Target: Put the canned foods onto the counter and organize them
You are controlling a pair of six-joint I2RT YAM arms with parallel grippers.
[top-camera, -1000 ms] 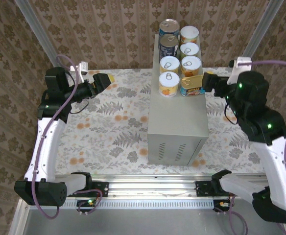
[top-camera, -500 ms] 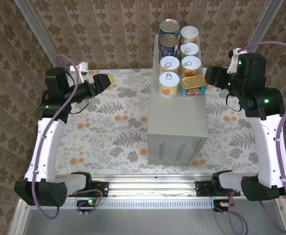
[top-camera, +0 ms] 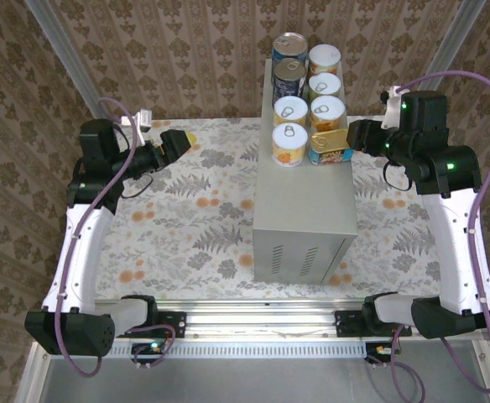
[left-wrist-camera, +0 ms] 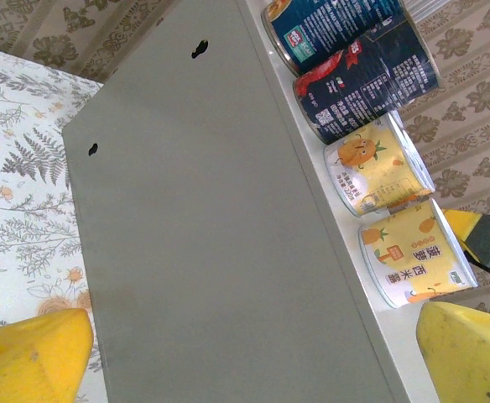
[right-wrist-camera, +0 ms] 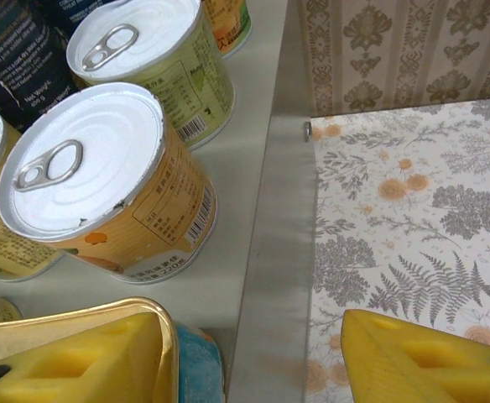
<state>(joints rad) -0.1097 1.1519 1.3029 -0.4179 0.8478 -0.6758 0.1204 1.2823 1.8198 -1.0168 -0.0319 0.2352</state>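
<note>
— Whereabouts of the cans [top-camera: 308, 92]?
— All up on the counter [top-camera: 304, 201], packed in two rows at its 12 o'clock end. Nearest, on the 3 o'clock side, the flat tin [top-camera: 329, 144].
— Grippers?
— Well off at 9 o'clock, the left gripper [top-camera: 180, 138], gaping wide, empty. At the tin's 3 o'clock end, the right gripper [top-camera: 356, 134], jaws apart, clamping nothing.
— Handling?
— Probably stiff, weighty, slick on the metal. Best pinched low across the sidewalls, never by the pull-tabs [right-wrist-camera: 50, 165].
</note>
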